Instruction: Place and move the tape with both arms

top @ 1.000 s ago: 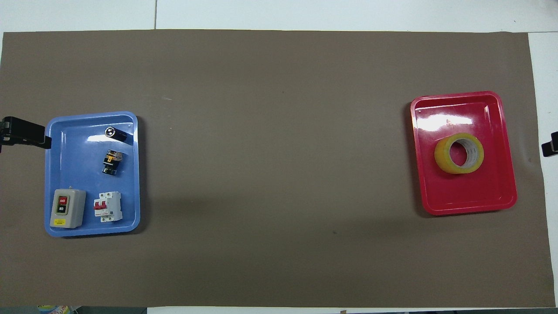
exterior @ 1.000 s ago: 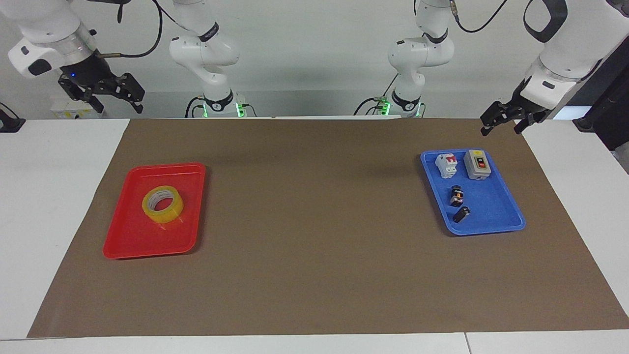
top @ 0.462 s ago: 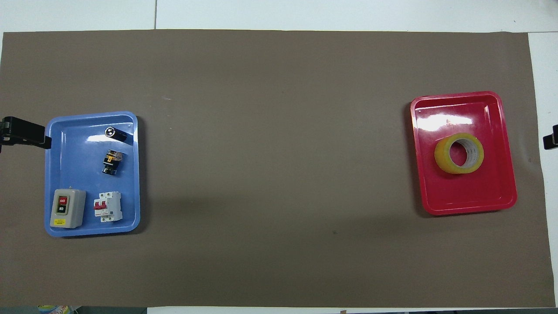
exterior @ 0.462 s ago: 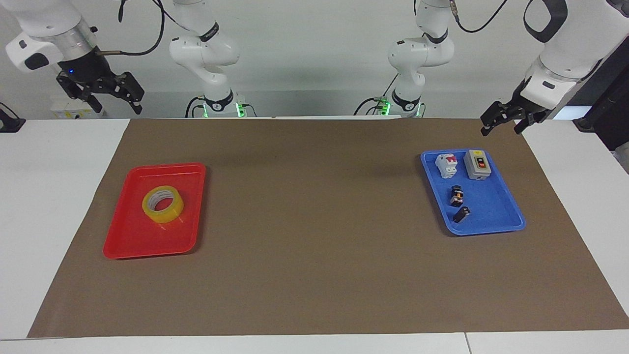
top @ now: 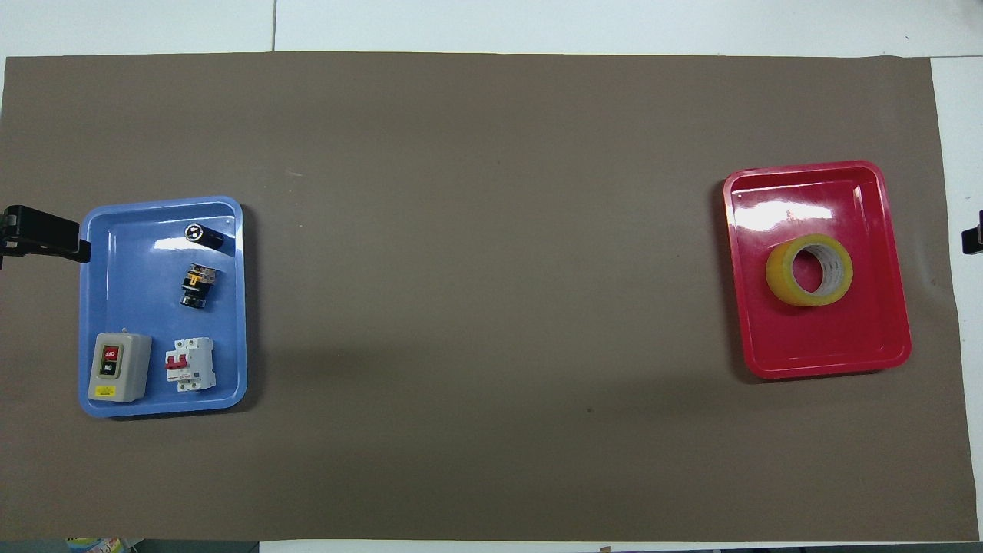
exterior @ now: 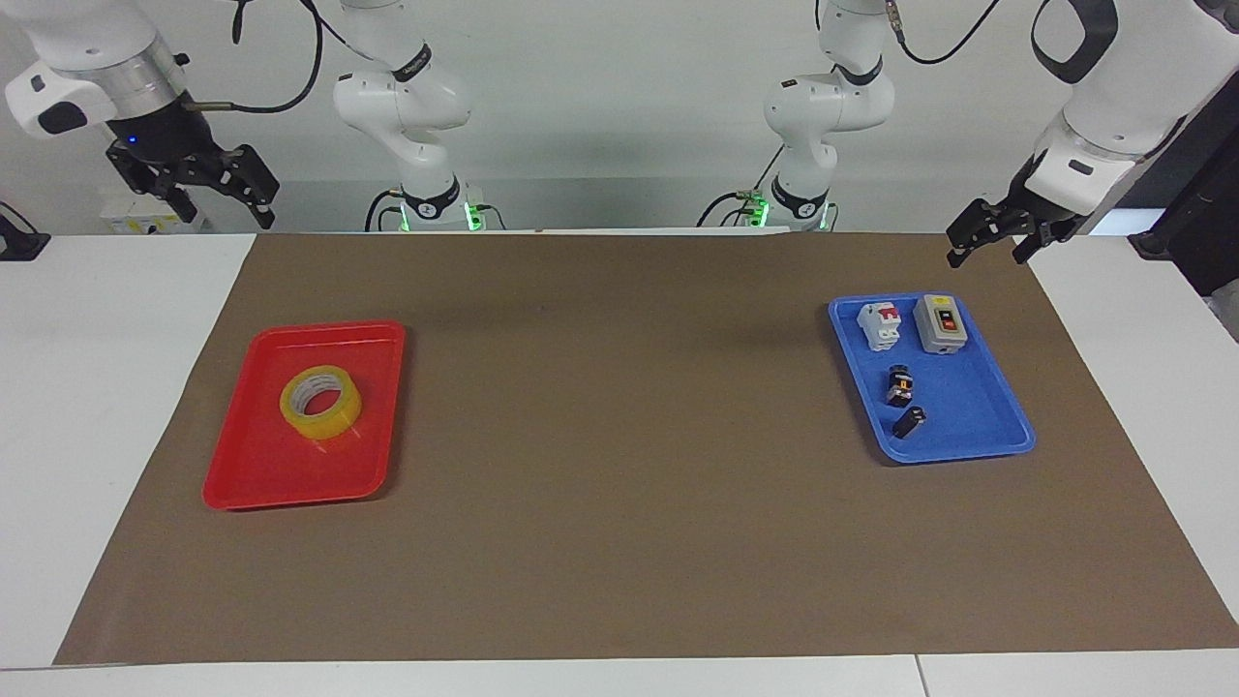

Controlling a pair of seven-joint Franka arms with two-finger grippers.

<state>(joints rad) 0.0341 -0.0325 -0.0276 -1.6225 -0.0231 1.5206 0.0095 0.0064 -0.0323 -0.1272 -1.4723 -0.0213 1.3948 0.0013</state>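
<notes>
While tape [exterior: 320, 402] lies flat in red tray [exterior: 250, 481] near surface [exterior: 619, 542] edge at right arm's end, right gripper [exterior: 221, 190] hangs raised beside middle of that edge, fingers spread, empty, well apart from tape. Since earlier frame: right gripper barely moved; tape unmoved. Left gripper [exterior: 989, 242] waits over opposite side edge, fingers apart.

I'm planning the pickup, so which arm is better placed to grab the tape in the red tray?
Right. The tape lies in the red tray at the right arm's end of the table, and the right end effector hangs at that end. The left end effector hangs by the blue tray.
</notes>
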